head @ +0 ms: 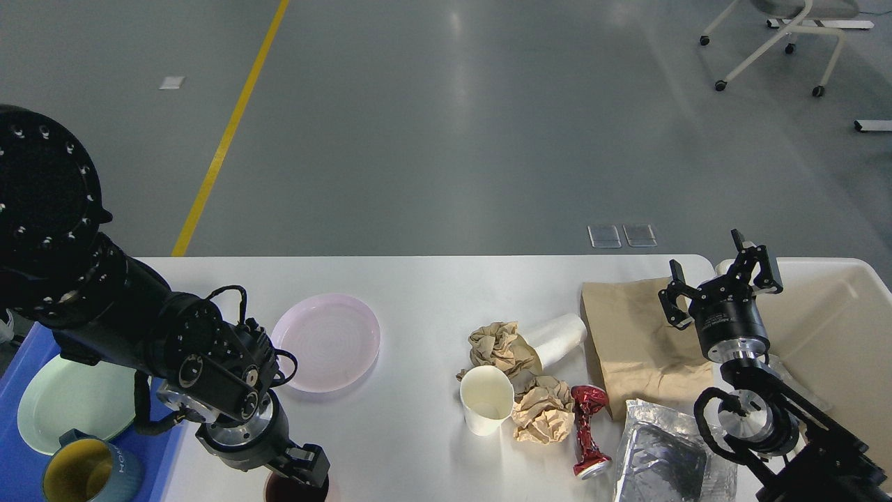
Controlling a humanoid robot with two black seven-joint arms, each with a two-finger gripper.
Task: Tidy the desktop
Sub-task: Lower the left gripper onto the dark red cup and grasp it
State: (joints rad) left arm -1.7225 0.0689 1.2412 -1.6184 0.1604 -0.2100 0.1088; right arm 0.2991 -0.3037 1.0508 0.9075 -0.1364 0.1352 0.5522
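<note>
The white desktop (pixel 418 293) carries a pink plate (pixel 325 341), an upright paper cup (pixel 486 399), a white cup lying on its side (pixel 561 335), two wads of crumpled brown paper (pixel 498 345) (pixel 543 415), a crushed red can (pixel 589 432), a brown paper bag (pixel 637 341) and a foil pouch (pixel 662 457). My left gripper (pixel 306 470) is low at the near edge, right over a dark maroon cup (pixel 281 491). Only one of its fingers shows. My right gripper (pixel 721 279) stands open and empty above the bag's right side.
A blue tray (pixel 24 341) at the left holds a green plate (pixel 59 401) and a blue-grey mug with a yellow inside (pixel 87 474). A cream-white bin (pixel 829 328) stands off the desktop's right end. My left arm lies across the tray's right side.
</note>
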